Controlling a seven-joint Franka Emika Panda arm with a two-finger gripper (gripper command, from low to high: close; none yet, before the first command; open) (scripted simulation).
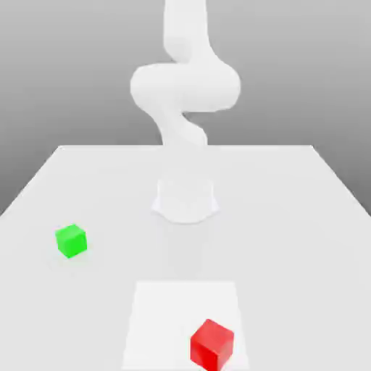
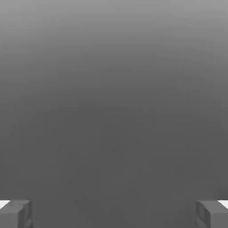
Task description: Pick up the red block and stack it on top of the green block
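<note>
The red block (image 1: 212,345) sits on the white table (image 1: 290,217) at the near edge, a little toward the exterior view's right. The green block (image 1: 71,240) rests on the table toward the exterior view's left, farther back than the red one and well apart from it. In the hand view my gripper (image 2: 114,214) is open: its two grey fingertips (image 2: 15,214) stand wide apart with nothing between them, against a plain grey background. Neither block is touched.
The white arm (image 1: 185,87) rises from its round base (image 1: 185,199) at the table's middle and bends upward out of the picture. A lighter square patch (image 1: 170,311) lies on the table under the red block.
</note>
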